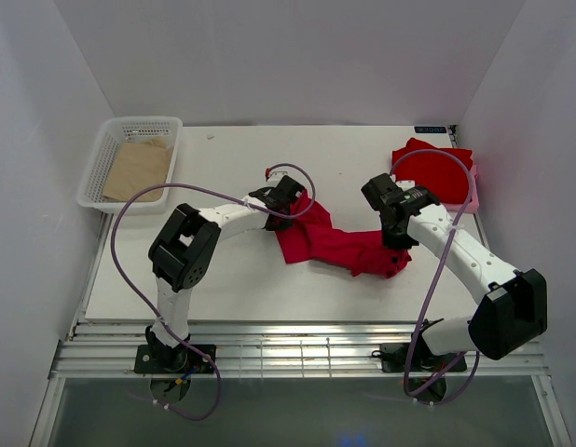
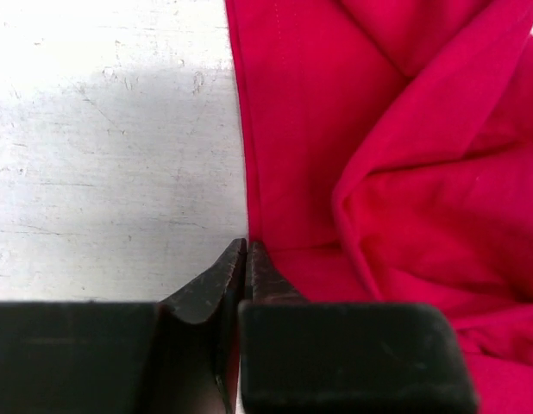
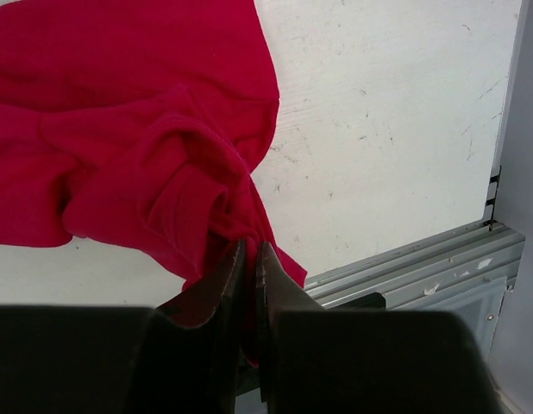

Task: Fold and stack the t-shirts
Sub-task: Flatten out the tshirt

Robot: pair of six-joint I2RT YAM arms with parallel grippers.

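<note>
A crumpled red t-shirt lies stretched across the middle of the table. My left gripper is at its upper left end. In the left wrist view its jaws are pressed together on the straight hem edge of the t-shirt. My right gripper holds the shirt's right end. Its jaws are shut, with a bunched fold of the t-shirt between them. A second red t-shirt lies folded at the back right.
The folded shirt rests on a pale pink piece near the right wall. A white basket holding a tan sheet stands at the back left. The table's metal front rail runs just past the right gripper.
</note>
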